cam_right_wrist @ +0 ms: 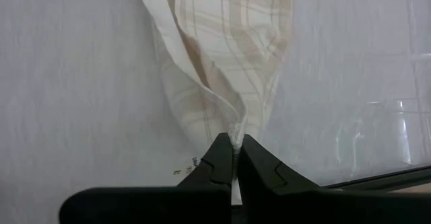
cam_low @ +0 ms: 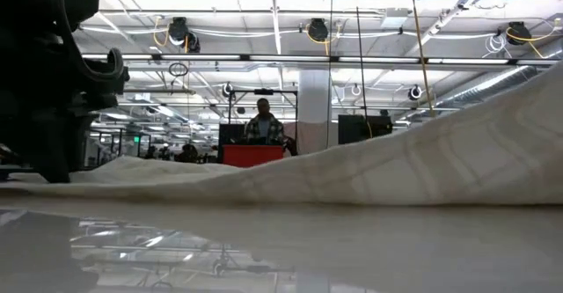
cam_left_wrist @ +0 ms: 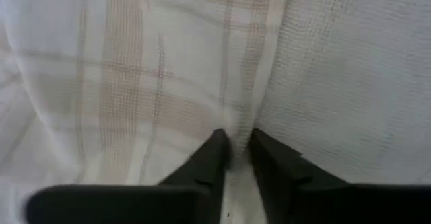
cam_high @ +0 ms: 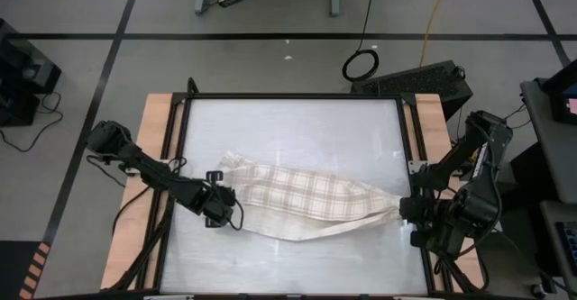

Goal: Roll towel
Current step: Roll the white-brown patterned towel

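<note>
The cream towel with tan plaid stripes (cam_high: 306,196) lies bunched into a long band across the middle of the table, stretched between my two grippers. My left gripper (cam_high: 219,203) is closing on its left end, low at the table. My right gripper (cam_high: 403,210) is shut on its narrow, gathered right end near the table's right edge. In the low view the towel (cam_low: 396,165) lies on the table and rises toward the picture's right. My left gripper has a ridge of the cloth (cam_left_wrist: 237,126) between its two fingertips, at the towel's left end; one layer or several, I cannot tell. The cloth around the fingers lies on the table. My right gripper pinches the towel's gathered right tip (cam_right_wrist: 235,131) between its two fingers, several layers bunched together. From there the cloth fans out wider toward the table's middle, folded over along one side (cam_right_wrist: 182,69).
The table has a pale glossy top (cam_high: 288,129) inside a dark frame (cam_high: 288,95), with wooden strips along both sides. The frame's right rail (cam_right_wrist: 377,177) is close to my right gripper. A person (cam_low: 264,121) stands far off in the room behind.
</note>
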### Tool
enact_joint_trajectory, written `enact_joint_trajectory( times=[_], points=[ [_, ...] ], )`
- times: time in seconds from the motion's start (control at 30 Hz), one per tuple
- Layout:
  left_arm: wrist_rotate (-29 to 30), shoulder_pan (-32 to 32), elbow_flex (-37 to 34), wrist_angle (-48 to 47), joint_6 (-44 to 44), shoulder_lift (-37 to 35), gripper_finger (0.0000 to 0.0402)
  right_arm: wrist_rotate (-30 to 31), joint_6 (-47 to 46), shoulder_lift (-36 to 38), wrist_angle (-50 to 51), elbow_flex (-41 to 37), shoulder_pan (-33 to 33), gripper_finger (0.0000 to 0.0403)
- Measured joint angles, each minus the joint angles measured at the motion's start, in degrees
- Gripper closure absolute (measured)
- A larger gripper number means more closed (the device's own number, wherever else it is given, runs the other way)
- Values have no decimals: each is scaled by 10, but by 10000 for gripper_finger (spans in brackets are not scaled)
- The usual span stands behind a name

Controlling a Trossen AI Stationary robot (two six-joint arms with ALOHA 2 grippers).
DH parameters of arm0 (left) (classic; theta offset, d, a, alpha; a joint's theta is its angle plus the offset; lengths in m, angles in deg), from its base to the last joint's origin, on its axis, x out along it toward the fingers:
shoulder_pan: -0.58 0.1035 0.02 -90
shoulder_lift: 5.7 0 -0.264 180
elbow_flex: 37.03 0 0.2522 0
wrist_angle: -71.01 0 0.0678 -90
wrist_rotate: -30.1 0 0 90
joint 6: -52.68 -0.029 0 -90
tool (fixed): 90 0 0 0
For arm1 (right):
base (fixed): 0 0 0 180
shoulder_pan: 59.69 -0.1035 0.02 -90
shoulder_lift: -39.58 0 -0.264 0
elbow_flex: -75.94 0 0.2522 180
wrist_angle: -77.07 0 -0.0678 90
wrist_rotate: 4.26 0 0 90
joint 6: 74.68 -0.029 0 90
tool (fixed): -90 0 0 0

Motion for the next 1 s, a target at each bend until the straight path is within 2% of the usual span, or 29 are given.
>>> enact_joint_trajectory(
  times=[0.07,0.13,0.3,0.53,0.77,1.0],
  points=[
    [-1,0,4,-4,-7,-3,379,0,0,0,0,0,0,403],
    [0,0,11,-7,-7,-9,390,0,0,0,0,0,0,403],
    [9,0,43,-84,-1,-27,384,7,0,0,0,0,0,403],
    [8,-1,130,-200,39,-64,389,15,0,0,0,0,0,403],
    [-84,-13,195,-193,98,-83,389,15,-9,0,0,0,0,403],
    [-108,-59,196,-181,139,-74,387,14,-13,0,0,0,0,403]
  ],
)
